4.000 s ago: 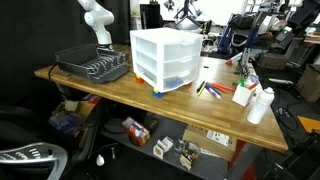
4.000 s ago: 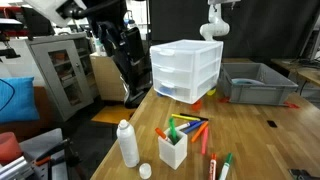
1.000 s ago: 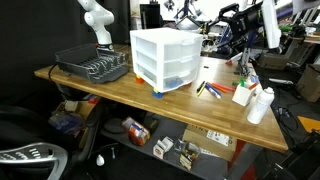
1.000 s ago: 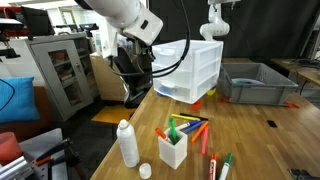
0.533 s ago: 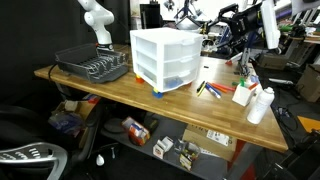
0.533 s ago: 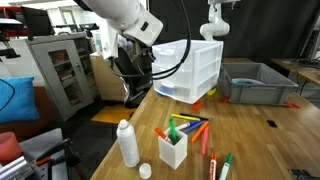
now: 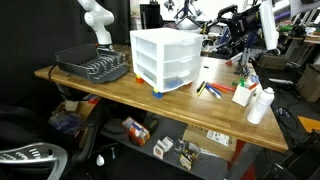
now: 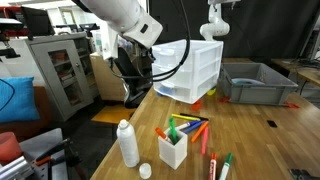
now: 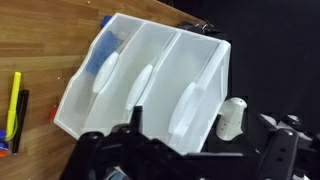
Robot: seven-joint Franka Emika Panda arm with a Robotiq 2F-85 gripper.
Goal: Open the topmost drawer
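Your tool (image 9: 205,140) comes in along the bottom edge of the wrist view, jaws spread wide and holding nothing. The topmost drawer (image 9: 195,88) is the right-hand strip of three in that frame, shut flush with its neighbours, and the tool is well apart from it. In an exterior view the white cabinet (image 7: 162,58) stands mid-frame on the wooden tabletop (image 7: 120,92), with markers (image 7: 210,89) just to its right.

The topmost drawer (image 7: 178,47) is being shown translucent whitish, its cabinet (image 7: 150,36) white, the table (image 7: 105,88) brown and wood-grained.
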